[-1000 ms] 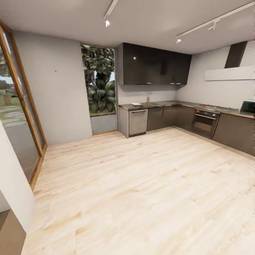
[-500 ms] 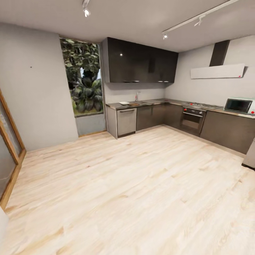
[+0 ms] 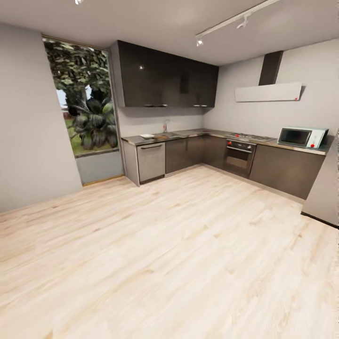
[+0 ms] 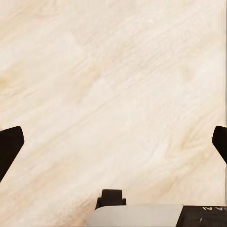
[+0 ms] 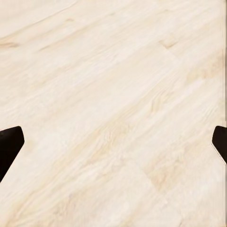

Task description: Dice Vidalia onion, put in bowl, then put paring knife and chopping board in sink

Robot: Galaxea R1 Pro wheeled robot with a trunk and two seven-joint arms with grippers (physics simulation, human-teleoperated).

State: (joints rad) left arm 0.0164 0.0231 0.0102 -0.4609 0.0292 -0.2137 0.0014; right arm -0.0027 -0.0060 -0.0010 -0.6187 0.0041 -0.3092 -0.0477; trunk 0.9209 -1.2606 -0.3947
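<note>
Camera is swinging right and closer since earlier; counter [image 3: 188,135] with sink [image 3: 165,135] is sitting far across the wooden floor [image 3: 165,245]. Onion too small to tell. Left gripper [image 4: 113,142] and right gripper [image 5: 113,142] fingers are hanging spread, released, empty for travel.

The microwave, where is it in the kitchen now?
In the head view the microwave stands on the countertop at the far right, to the right of the hob and the oven.
</note>
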